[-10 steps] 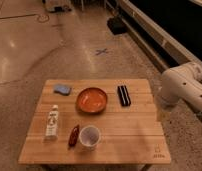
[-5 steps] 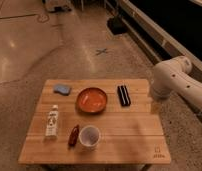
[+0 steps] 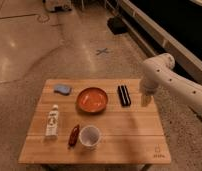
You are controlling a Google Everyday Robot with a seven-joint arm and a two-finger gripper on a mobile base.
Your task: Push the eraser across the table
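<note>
The eraser (image 3: pixel 124 95), a small black oblong block with a pale lengthwise groove, lies on the light wooden slat table (image 3: pixel 124 132), just right of the orange bowl (image 3: pixel 92 99). My white arm reaches in from the right. The gripper (image 3: pixel 145 99) hangs over the table's right part, a short way right of the eraser and apart from it.
A blue-grey soft pad (image 3: pixel 62 89) lies at the back left. A white bottle (image 3: pixel 53 121) lies on its side at the left. A dark red object (image 3: pixel 73 135) and a white cup (image 3: pixel 90 137) sit near the front. A dark logo (image 3: pixel 157 151) marks the front right corner.
The arm has swung in from the right, and the gripper now hangs over the table closer to the eraser. The objects on the table have not moved.
</note>
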